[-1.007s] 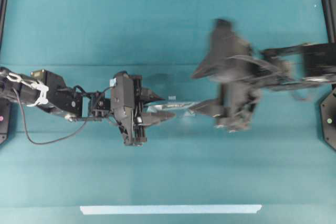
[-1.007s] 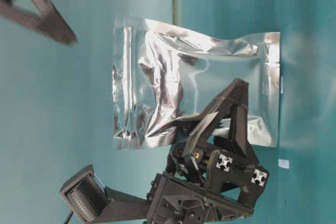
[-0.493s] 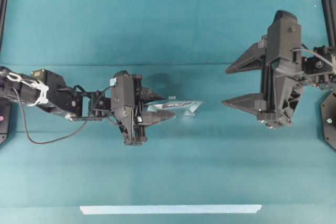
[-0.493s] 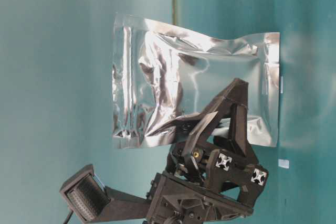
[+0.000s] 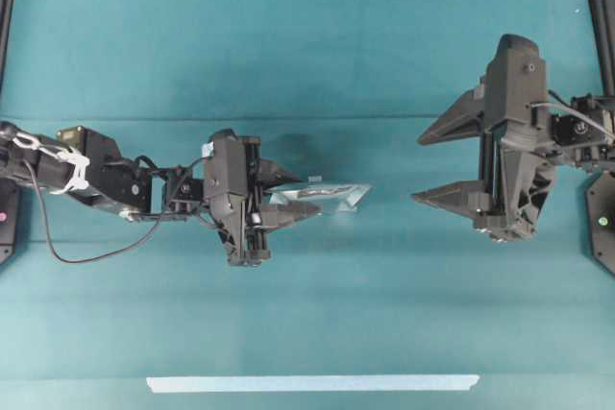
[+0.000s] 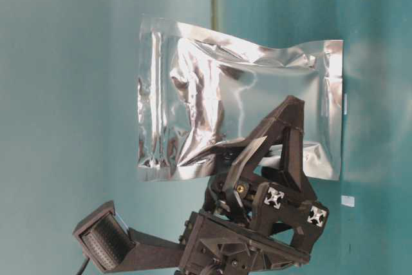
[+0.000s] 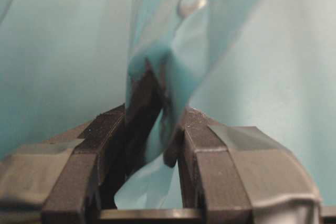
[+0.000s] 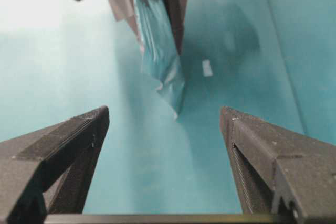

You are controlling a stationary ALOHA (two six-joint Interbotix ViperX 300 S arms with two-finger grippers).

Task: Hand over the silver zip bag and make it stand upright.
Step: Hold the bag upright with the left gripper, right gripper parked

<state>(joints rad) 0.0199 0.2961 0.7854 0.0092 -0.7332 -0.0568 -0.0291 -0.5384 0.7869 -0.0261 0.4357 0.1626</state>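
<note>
Holding the silver zip bag (image 5: 327, 197) by one edge between both fingers, left claw (image 5: 296, 193) clenched on the foil, with the rest of the pouch reaching out past the fingertips toward the right claw (image 5: 434, 164). Seen from table level as a crinkled rectangle (image 6: 238, 98) with a darker, mirror-like middle and flat sealed borders, gripped at one long edge by the left claw (image 6: 257, 146), the black fingers overlapping the foil there. Seen from the left wrist as a blue-tinted sheet (image 7: 173, 72) squeezed between the two taped pads (image 7: 142, 108) and rising away from them. Cannot tell from these views if the bag touches the teal surface (image 5: 307, 314).

Standing well apart from the bag, right claw released and spread wide, both fingers pointing at the pouch and nothing between them. Seen from the right wrist as two dark fingers (image 8: 63, 145) far from each other, with the bag (image 8: 160, 45) straight ahead beyond the tips, held thin-edge-on by the left claw (image 8: 152, 3).

Lying on the surface just beside the left claw's tips, a small white scrap (image 5: 314, 180). Lying far to the side of both claws, near the surface edge, a long pale tape strip (image 5: 312, 383).
</note>
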